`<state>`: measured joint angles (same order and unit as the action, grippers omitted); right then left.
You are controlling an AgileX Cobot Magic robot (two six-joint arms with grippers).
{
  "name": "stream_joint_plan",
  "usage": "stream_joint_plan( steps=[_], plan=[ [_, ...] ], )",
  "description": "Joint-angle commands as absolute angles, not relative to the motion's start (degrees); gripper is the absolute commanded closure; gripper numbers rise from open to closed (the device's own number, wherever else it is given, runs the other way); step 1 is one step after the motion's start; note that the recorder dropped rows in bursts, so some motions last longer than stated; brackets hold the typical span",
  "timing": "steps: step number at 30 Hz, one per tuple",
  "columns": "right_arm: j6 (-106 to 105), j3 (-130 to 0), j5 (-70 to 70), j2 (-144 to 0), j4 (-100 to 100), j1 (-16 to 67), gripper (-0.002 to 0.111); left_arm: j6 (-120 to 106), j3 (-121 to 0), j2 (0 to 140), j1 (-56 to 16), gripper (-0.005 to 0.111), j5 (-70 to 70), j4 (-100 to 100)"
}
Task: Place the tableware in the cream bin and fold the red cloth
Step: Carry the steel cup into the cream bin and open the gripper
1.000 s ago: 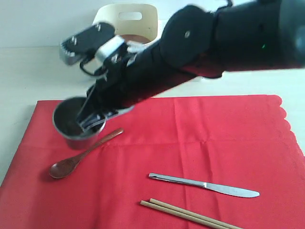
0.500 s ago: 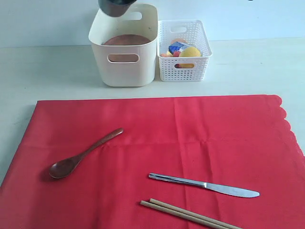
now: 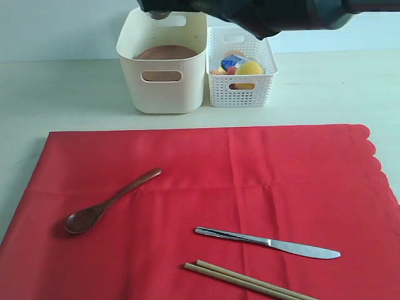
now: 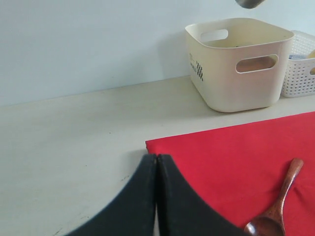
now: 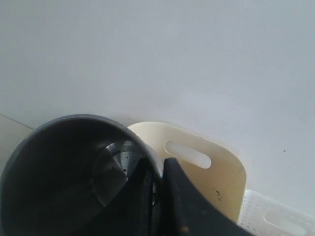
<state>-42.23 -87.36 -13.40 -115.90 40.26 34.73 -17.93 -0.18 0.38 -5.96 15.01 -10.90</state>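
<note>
Only in right wrist view, fingers [image 5: 189,209] pinching steel cup [image 5: 59,162] rim

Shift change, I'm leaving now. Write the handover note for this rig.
Left gripper: shut, empty, near the red cloth's corner.
Right gripper: shut on the steel cup by its wall, held above the cream bin.
Done: wooden plate in the bin.
Left to do: drop the cup in; bin the spoon, knife and chopsticks lying on the cloth; then fold it.
</note>
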Motion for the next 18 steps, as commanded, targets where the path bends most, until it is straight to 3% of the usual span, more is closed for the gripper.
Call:
stream_joint_plan(
  steps=[1, 7, 11, 18],
  plan=[
    [-41.93, -89.10, -15.03, -118.77, 39.99, 34.51, 0.108, -17.92, 0.00, 0.00, -5.93, 0.105, 14.89, -10.90],
    [-41.93, -89.10, -15.40, -120.62, 40.10, 34.51, 0.104, -17.92, 0.00, 0.00, -5.93, 0.105, 14.89, -10.90],
    [-41.93, -89.10, -15.82, -121.07, 40.23, 34.51, 0.089, -17.92, 0.00, 0.00, -5.93, 0.105, 14.89, -10.90],
    [-41.93, -89.10, -15.82, -121.07, 40.32, 34.51, 0.052, -17.92, 0.00, 0.00, -5.93, 0.105, 14.89, -10.90]
  ],
)
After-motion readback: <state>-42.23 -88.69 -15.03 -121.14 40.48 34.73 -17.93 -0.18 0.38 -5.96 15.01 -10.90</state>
